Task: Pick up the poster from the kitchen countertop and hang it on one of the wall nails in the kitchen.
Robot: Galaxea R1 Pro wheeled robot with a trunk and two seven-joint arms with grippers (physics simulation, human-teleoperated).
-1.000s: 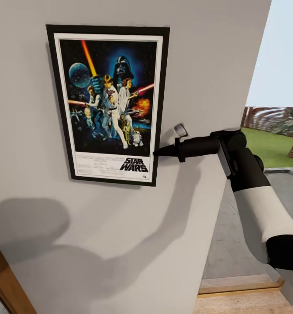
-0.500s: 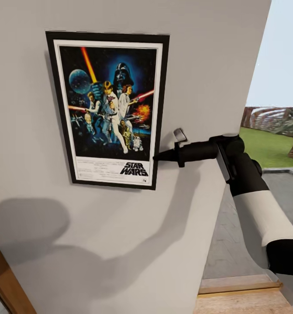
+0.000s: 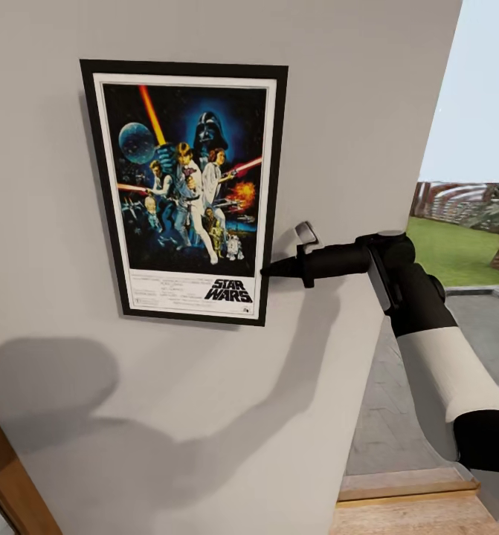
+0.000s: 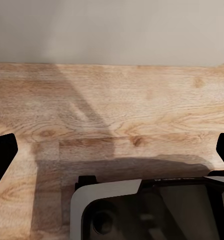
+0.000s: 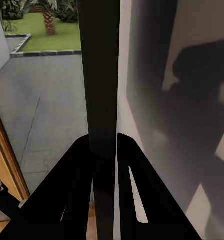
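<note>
The right pincer [image 3: 268,270] had the poster's dark frame edge between its fingers, against the grey wall [image 3: 204,416], just its own shadow below. It was clamped tight on the poster [image 3: 186,189] at the lower right frame edge, poster flat against the wall. The left pincer [image 4: 112,155] gaped wide over the wooden floor [image 4: 117,110], holding nothing.

We face pale grey wall [image 3: 368,89], shadows across it. Right: opening onto grey paving [image 3: 398,401], lawn [image 3: 457,249]. Wood floor [image 4: 112,110] below.
</note>
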